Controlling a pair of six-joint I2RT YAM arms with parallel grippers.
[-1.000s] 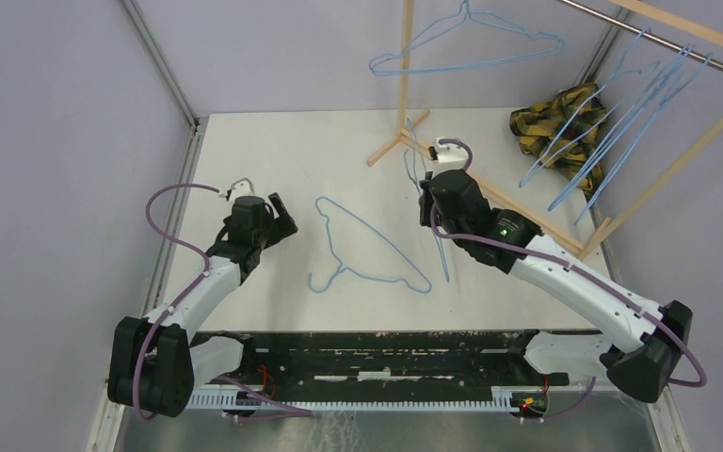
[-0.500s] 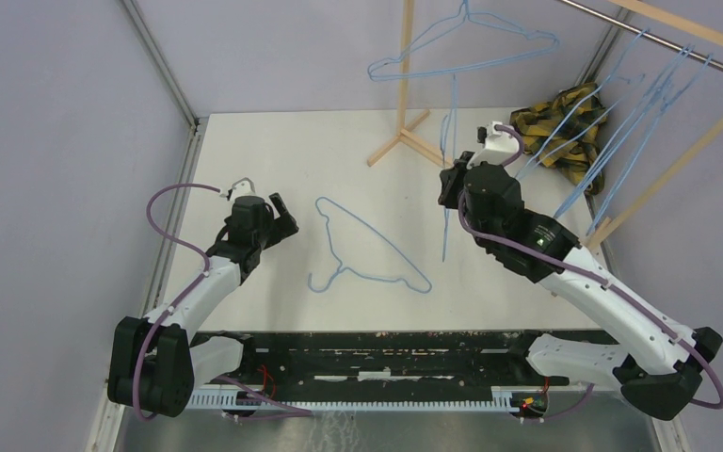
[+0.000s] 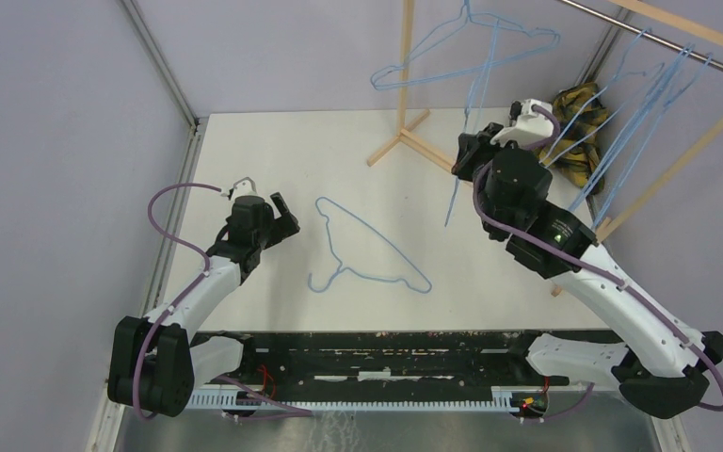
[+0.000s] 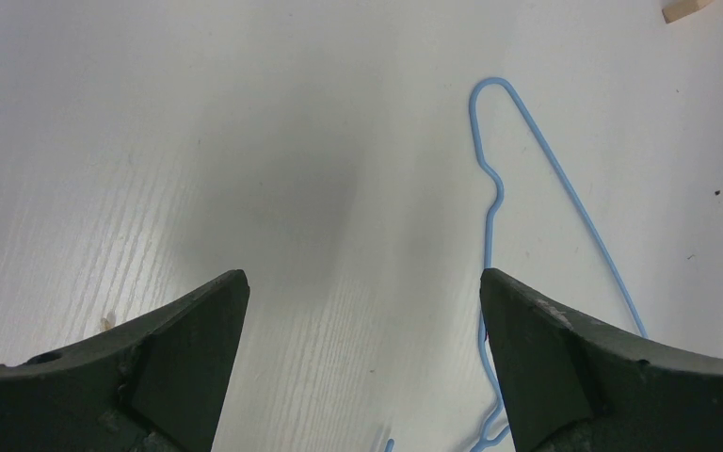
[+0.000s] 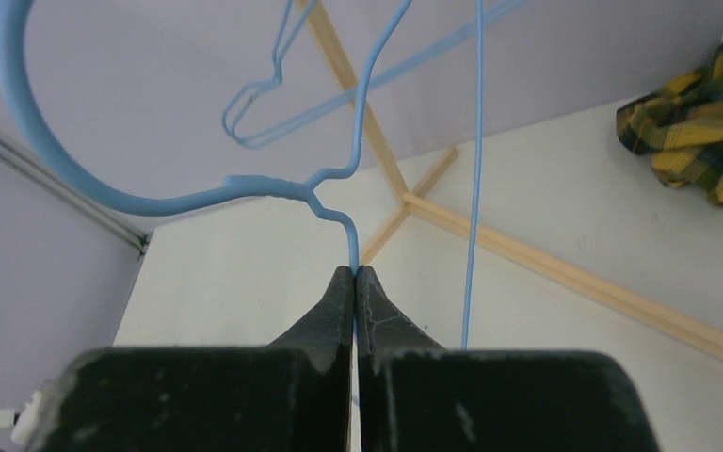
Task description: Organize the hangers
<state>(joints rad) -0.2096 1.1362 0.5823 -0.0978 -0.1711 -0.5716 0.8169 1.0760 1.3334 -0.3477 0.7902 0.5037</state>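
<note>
- Top: my right gripper (image 3: 469, 155) holds a hanger (image 3: 453, 200) up by the far-right rack (image 3: 687, 153), where more hangers (image 3: 612, 132) hang; a flat hanger (image 3: 405, 262) lies mid-table.
- Left wrist: my left gripper (image 4: 362, 282) is spread wide, flat hanger just right.
- Right wrist: jaws pinching the wire under the hook.

Smooth blue-coated wire hangers (image 5: 264, 183), a rack (image 3: 405, 66) of bare pale wood, matt white grained table (image 3: 273, 151), woven plaid cloth (image 5: 697, 155).

High rear view over table (image 3: 245, 160), close wrist views, left shares flat hanger (image 4: 501, 188)
</note>
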